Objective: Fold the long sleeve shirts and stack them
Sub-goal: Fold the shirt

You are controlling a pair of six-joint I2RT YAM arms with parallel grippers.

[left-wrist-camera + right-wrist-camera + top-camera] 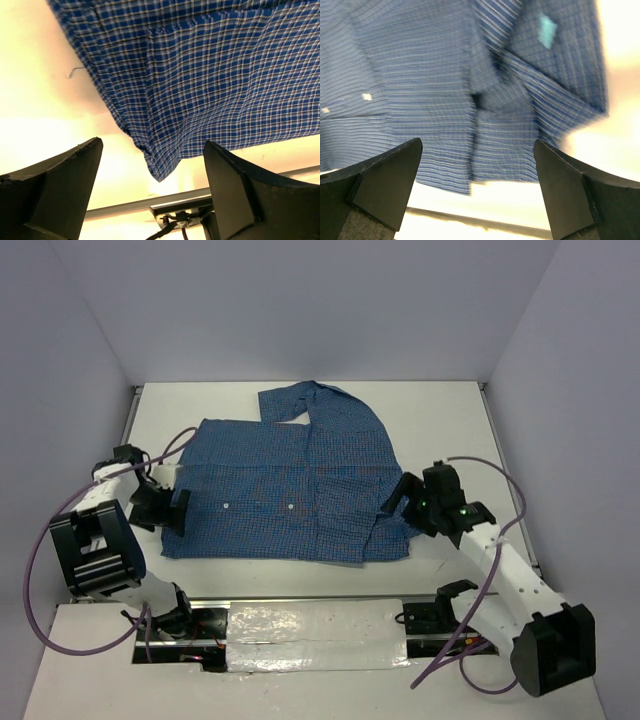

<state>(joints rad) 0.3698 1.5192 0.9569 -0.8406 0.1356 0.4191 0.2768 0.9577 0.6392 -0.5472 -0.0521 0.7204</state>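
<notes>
The blue finely checked long sleeve shirt (290,490) lies flat on the white table, partly folded, with one sleeve (320,405) folded over toward the back. Small white buttons show on its front. My left gripper (165,510) is open at the shirt's near left corner; the left wrist view shows that corner (165,165) just beyond my spread fingers, untouched. My right gripper (400,502) is open at the shirt's right edge; the right wrist view shows the rumpled collar end beyond my fingers, blurred.
The white table (440,420) has side walls left and right and a back wall. A metal rail (300,602) runs along the near edge, with foil-covered padding (320,635) and cables between the arm bases.
</notes>
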